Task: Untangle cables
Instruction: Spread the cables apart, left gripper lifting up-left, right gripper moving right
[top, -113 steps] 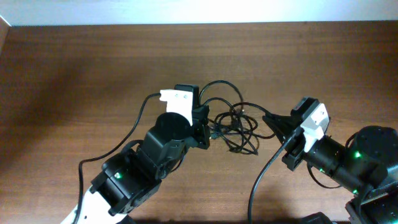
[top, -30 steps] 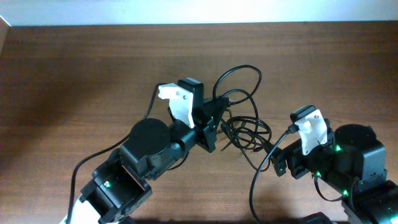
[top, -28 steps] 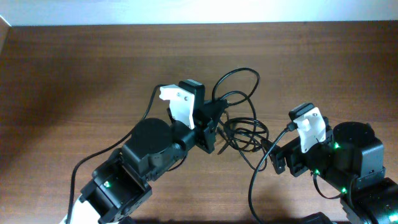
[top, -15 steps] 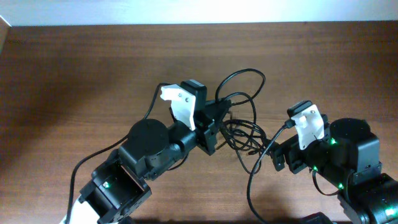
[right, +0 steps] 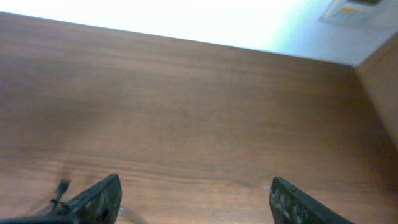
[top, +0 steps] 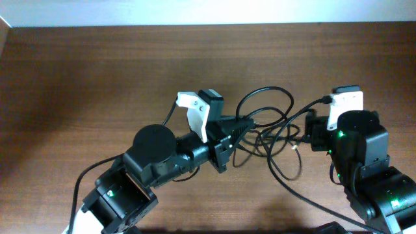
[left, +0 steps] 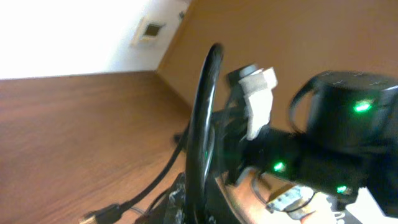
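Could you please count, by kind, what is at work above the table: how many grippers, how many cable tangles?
grippers: 2 (left gripper, right gripper)
cable tangle: 1
total: 3

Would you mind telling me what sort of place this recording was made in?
Most likely an indoor robotics lab bench: a wooden table set against a white wall with a wall plate, and a tangle of cables lying between the left arm and the right arm.
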